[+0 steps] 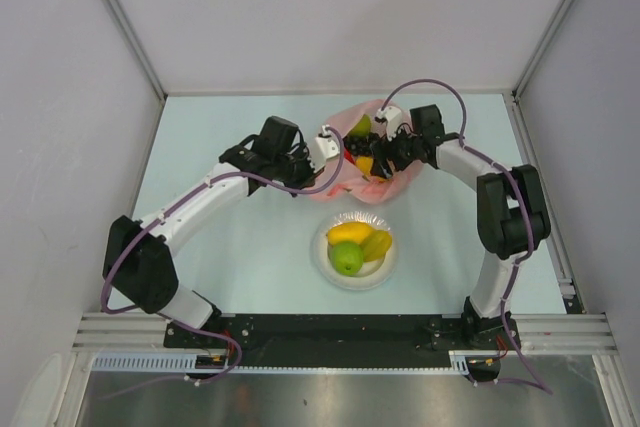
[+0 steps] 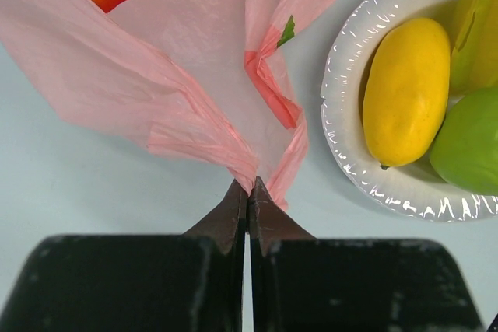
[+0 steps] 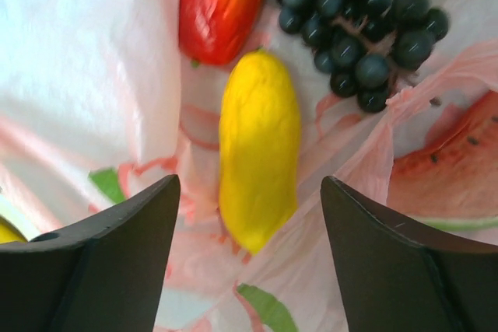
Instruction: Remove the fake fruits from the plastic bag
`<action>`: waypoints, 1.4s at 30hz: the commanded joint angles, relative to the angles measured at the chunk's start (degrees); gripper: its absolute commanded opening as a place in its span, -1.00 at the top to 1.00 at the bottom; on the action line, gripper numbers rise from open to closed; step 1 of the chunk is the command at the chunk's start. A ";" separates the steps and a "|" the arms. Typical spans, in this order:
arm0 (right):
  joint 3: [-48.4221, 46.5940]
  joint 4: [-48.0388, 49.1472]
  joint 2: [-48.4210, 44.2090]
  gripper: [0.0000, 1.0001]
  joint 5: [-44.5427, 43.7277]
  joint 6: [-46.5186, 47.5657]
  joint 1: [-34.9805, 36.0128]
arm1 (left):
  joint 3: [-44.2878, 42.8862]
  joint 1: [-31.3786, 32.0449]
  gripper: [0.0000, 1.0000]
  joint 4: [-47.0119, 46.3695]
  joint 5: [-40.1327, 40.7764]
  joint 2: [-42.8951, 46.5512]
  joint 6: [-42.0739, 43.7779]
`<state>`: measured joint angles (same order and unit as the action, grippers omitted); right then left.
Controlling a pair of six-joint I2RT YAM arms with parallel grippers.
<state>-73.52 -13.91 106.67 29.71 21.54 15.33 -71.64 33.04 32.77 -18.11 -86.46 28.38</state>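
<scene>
Pinching an edge of the pink plastic bag just beside the white plate, the left gripper is pressed together; the right gripper, spread wide, hangs over a yellow oblong fruit inside the bag.

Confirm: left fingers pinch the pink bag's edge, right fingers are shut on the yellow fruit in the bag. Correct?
One error: the right fingers are open, flanking the yellow fruit without closing on it, as the right wrist view shows. The left fingers do pinch the edge of the pink bag.
</scene>
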 commanded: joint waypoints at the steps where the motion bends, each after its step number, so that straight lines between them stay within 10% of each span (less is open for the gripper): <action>1: -6.46 -1.46 2.49 -0.51 5.44 -4.31 -1.80 | -0.78 -0.08 1.00 1.76 -1.05 -1.34 -0.61; 15: -11.64 -5.33 11.27 -0.31 -6.94 3.16 5.41 | -4.04 -0.17 1.00 3.17 -1.06 -0.21 -2.72; 20: -17.88 -6.92 11.28 0.26 -8.54 2.28 5.67 | -2.10 -0.17 0.99 1.68 -0.35 2.25 -1.84; 36: -6.39 -18.06 -20.15 0.48 4.82 14.39 8.21 | -2.28 -0.25 1.00 0.80 0.70 2.34 -2.02; 42: 9.51 -26.15 -35.45 0.49 3.96 33.27 18.13 | 0.44 -0.08 1.00 -1.48 1.24 2.87 -2.28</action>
<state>-71.50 -31.29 78.59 32.51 40.60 27.75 -72.69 32.99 33.71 -17.15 -85.62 26.94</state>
